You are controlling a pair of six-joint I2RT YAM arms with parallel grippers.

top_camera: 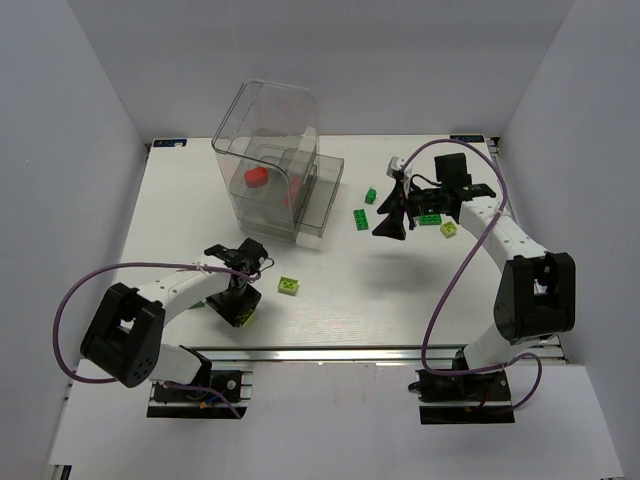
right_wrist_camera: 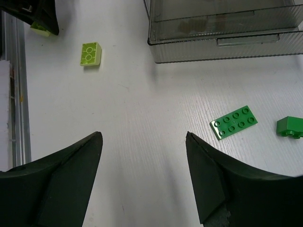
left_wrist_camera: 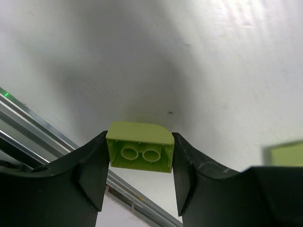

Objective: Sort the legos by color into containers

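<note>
A: Left gripper (left_wrist_camera: 139, 152) pinches the yellow-green rounded plastic brick (left_wrist_camera: 140, 140) at its fingertips, low near the white table (left_wrist_camera: 213, 71) front edge. Right gripper (right_wrist_camera: 142, 151) spread, empty.
B: Shallow bite, probably; brick could twist out before reaching the clear plastic drawer box (top_camera: 268, 160).
</note>
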